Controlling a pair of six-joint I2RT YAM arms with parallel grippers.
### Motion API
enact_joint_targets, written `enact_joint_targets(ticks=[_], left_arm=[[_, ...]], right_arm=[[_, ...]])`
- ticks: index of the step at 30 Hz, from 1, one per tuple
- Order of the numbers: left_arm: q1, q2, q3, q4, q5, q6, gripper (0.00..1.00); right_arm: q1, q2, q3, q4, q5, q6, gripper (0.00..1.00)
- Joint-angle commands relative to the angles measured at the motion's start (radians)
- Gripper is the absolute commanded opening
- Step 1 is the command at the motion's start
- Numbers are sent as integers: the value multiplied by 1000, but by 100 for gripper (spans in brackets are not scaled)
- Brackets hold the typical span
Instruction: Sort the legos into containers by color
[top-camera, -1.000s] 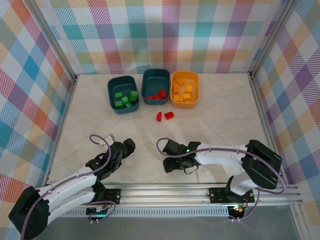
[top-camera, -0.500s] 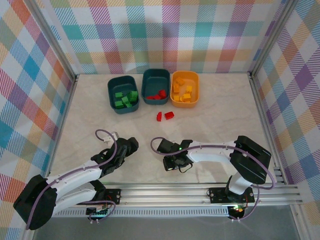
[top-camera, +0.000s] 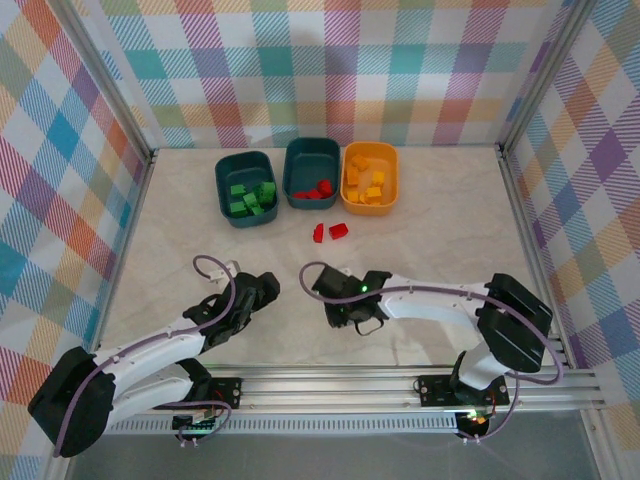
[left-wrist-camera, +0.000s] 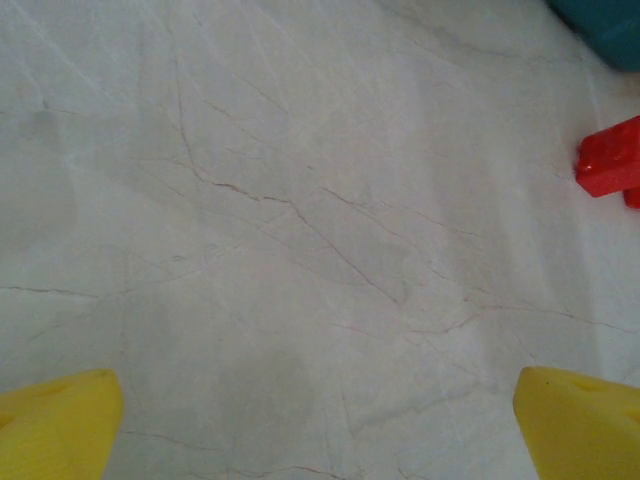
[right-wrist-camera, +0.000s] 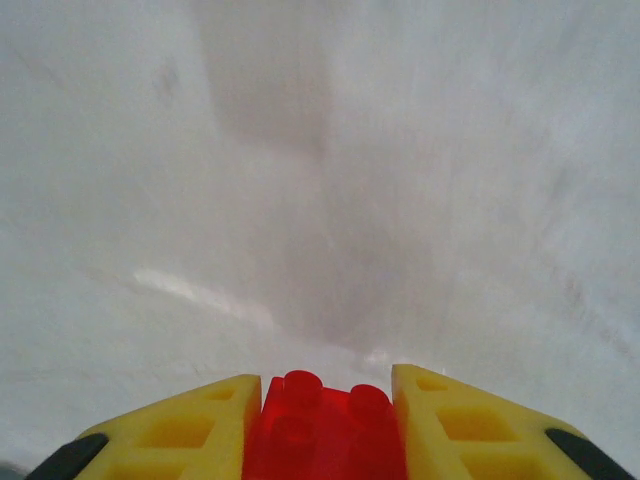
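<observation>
- The right gripper is now clamping a red brick at the near side, having just closed.
- The left gripper is hanging apart, empty.
- Two loose red bricks are waiting beside the middle tub.

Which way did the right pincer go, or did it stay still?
Yes, it moved. The right pincer shifted slightly away from the rail, toward the tubs.
</observation>
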Motion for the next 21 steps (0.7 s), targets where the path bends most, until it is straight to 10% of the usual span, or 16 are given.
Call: enact_joint_targets(ticks=[1, 8, 16, 21], left_arm=[[6, 25, 37, 39, 43, 21, 100], [6, 137, 72, 87, 215, 30, 100], [6, 90, 75, -10, 272, 63, 100], [6, -10, 53, -59, 245, 66, 100]], right_arm=[[-129, -41, 90, 18, 77, -149, 30], [-511, 168, 350, 147, -21, -309, 31], [-689, 611, 876, 3, -104, -365, 33], [-719, 726, 1111, -92, -153, -399, 65]])
